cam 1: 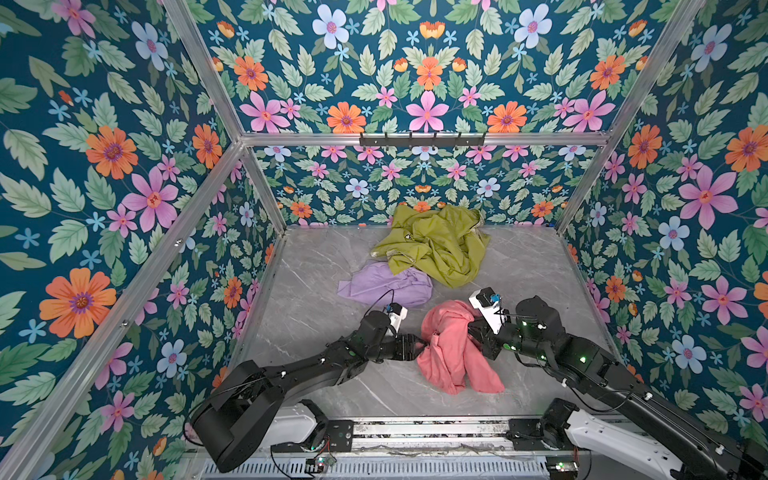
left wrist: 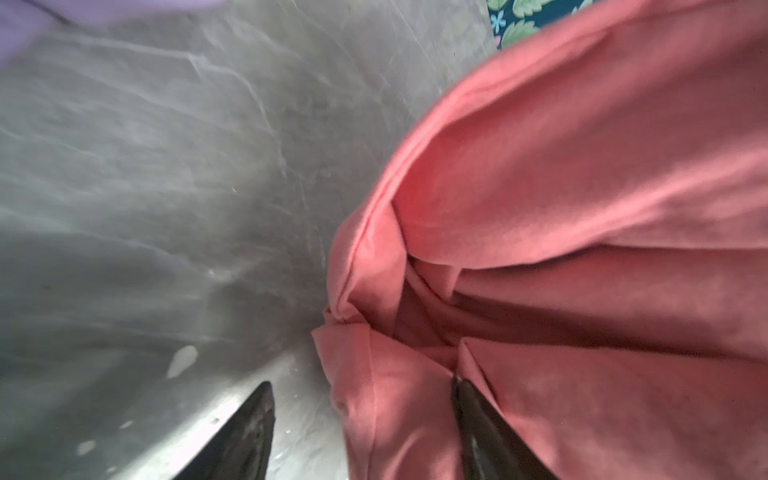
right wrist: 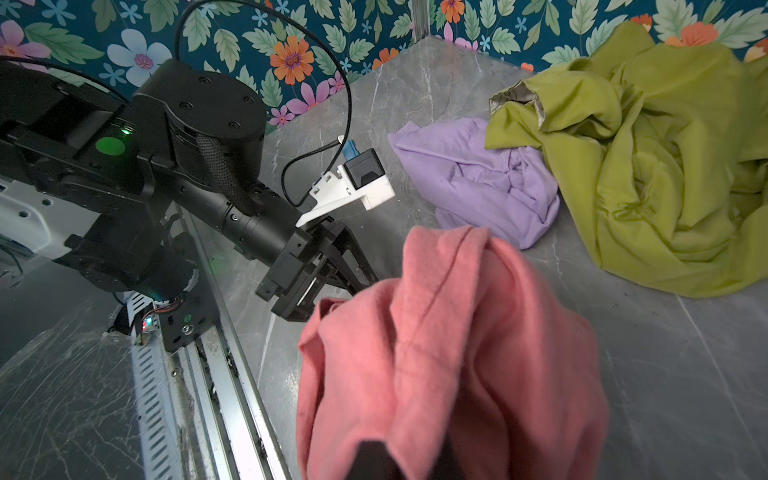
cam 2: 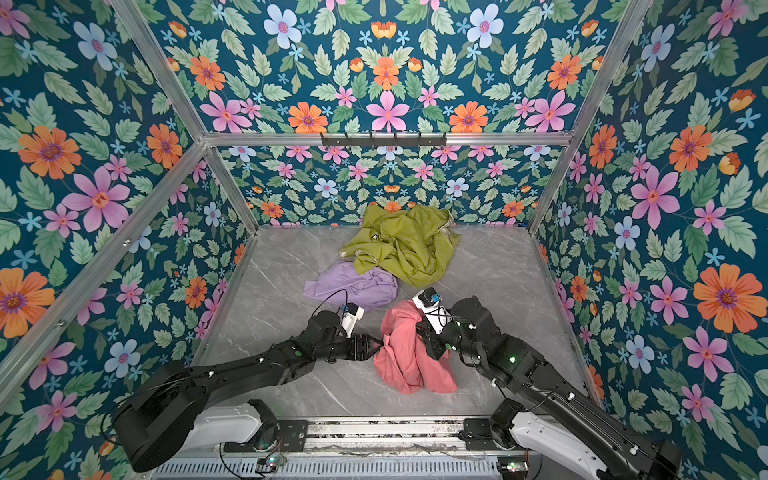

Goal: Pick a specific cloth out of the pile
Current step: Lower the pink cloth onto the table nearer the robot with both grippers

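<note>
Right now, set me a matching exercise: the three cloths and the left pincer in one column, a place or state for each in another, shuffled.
1 pink cloth
2 lilac cloth
3 green cloth
4 left pincer

A farthest back, against the wall
B open, beside the pink cloth
C gripped by the right pincer
D touching the green cloth's near side

Pairs: 1-C, 2-D, 3-A, 4-B

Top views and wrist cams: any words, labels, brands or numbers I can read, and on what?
No legible text in any view.
Small mark on the olive-green cloth: too small to read.
Salmon-pink cloth and lilac cloth: no label showing.
</note>
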